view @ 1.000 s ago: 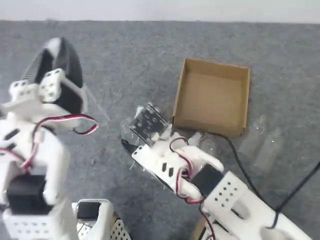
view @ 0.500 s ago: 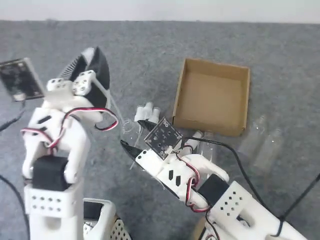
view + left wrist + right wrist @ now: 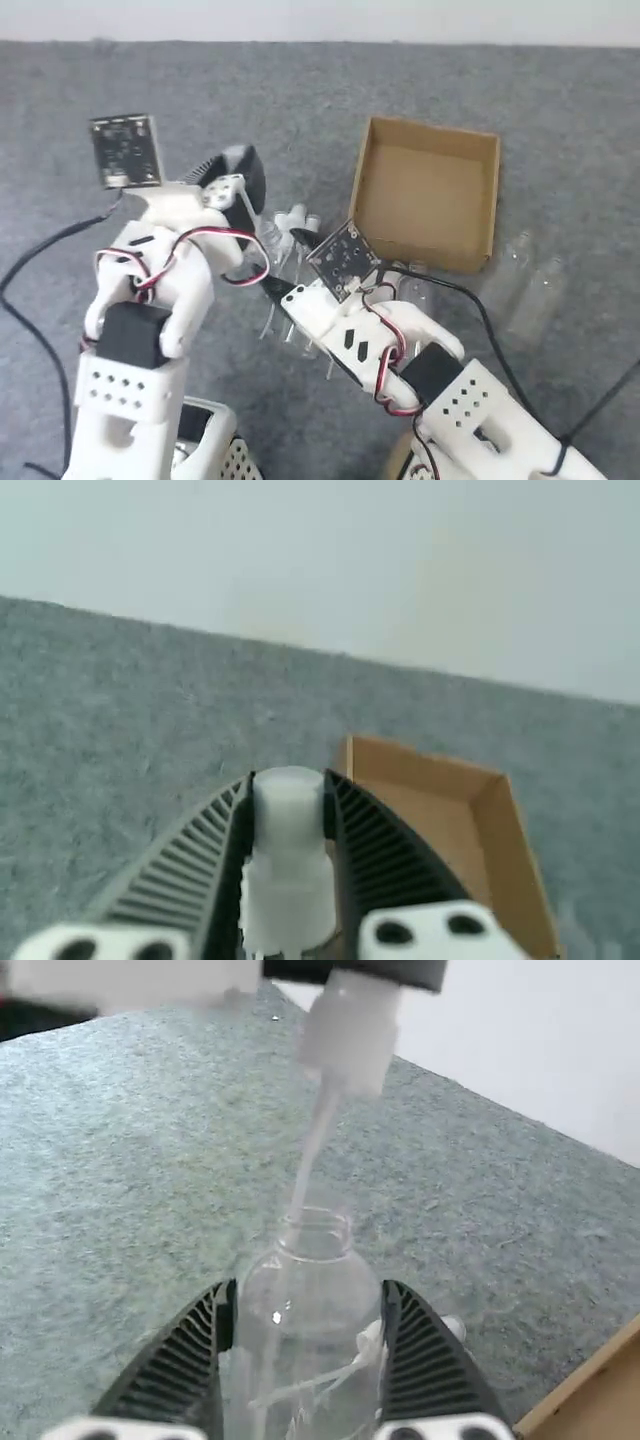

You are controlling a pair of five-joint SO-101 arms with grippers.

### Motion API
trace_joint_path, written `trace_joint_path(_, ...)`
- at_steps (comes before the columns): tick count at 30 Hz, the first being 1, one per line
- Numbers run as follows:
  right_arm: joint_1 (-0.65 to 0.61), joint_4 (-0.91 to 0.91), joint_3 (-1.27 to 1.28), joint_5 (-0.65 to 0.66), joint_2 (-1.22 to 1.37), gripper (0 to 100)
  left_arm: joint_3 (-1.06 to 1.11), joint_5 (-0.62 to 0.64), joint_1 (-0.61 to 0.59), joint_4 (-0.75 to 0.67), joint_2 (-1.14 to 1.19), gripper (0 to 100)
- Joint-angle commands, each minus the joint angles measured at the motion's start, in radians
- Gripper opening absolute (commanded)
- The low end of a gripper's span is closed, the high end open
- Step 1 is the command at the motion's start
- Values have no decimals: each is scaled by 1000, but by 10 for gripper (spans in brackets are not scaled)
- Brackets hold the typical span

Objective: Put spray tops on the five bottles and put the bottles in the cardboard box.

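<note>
High view: the cardboard box (image 3: 415, 250) sits open on the bench (image 3: 300, 90), with two loose bottles (image 3: 525, 280) just beside it.

Left wrist view: the left pincer (image 3: 288, 785) is clamped on a spray top (image 3: 288, 870).

Right wrist view: the right pincer (image 3: 305, 1295) grips a clear bottle (image 3: 300, 1260) upright, and the top's tube reaches into its neck.

This looks like the capping step. Next, the top needs lowering straight and seating.

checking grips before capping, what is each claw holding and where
Left claw holds the spray top by its white head. Right claw holds the clear bottle across its body, below the neck.
</note>
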Motion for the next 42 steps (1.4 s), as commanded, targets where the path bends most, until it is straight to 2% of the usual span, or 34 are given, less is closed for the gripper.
trace_joint_path(1,25,-22,-5,-35,-30,6,22,-71,29,2,-18,13)
trace_joint_path(4,25,-22,-3,-35,-30,6,39,-109,71,8,-18,20)
trace_joint_path(10,27,-22,-2,-37,-30,6,-18,-143,78,84,-18,160)
trace_joint_path(13,27,-22,-2,-37,-28,6,-74,-143,75,107,-18,155)
trace_joint_path(16,27,-25,14,-37,-31,6,-148,-152,14,123,-17,156)
trace_joint_path(20,27,-127,69,-35,-30,6,-168,-212,-107,49,-8,155)
trace_joint_path(22,27,-165,91,-34,-30,6,-136,-219,-123,15,-8,150)
trace_joint_path(29,27,-180,98,-32,-30,6,-2,-253,-72,-32,-9,122)
trace_joint_path(33,27,-183,100,-32,-30,6,42,-278,-17,-3,-18,120)
trace_joint_path(42,27,-183,100,-32,-30,6,41,-278,-6,74,-18,120)
